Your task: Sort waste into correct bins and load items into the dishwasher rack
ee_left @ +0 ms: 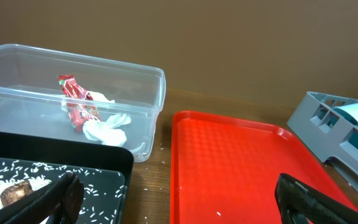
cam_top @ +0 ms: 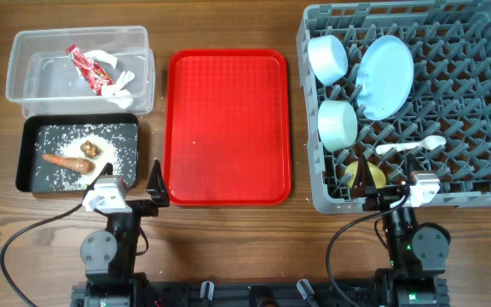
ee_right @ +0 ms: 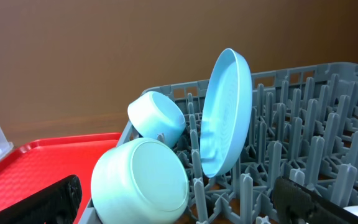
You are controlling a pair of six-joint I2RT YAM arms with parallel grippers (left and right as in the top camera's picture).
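**Station state: both pincers spread, nothing held**

**1. Near edge of the table.** The left pincer (cam_top: 130,179) stands with its jaws spread wide and nothing between them. Its left finger (ee_left: 42,199) lies over the near right corner of the black tray (cam_top: 29,136); contact cannot be confirmed. The right pincer (cam_top: 388,181) is likewise spread wide and holds nothing. Its left finger (ee_right: 36,202) lies over the near left corner of the rack (cam_top: 467,85), above the yellow cup (cam_top: 378,177). Whether it touches the cup cannot be told.

**2. Left side of the table (cam_top: 228,230).** The black tray carries the carrot piece (cam_top: 65,160), the brown lump (cam_top: 90,149) just beside it, and rice grains (cam_top: 101,135) scattered across the tray floor. Behind it, at the far left corner, stands the clear tub (cam_top: 24,51). It contains the red-and-white wrapper (cam_top: 92,72) with white tissue (cam_top: 124,78) touching it. The print on the wrapper is too small to read.

**3. Centre.** The red tray (cam_top: 228,128) lies flat between the two bins and the rack, with a few white specks on it.

**4. Right side.** In the rack, the cup sits at the near left corner. The white spoon (cam_top: 409,147) lies across the pegs just beyond it. Along the left edge the near bowl (cam_top: 338,124) is tipped on its side, and the far bowl (cam_top: 328,58) is tipped likewise behind it. The plate (cam_top: 384,77) stands on edge between pegs, just right of both bowls.
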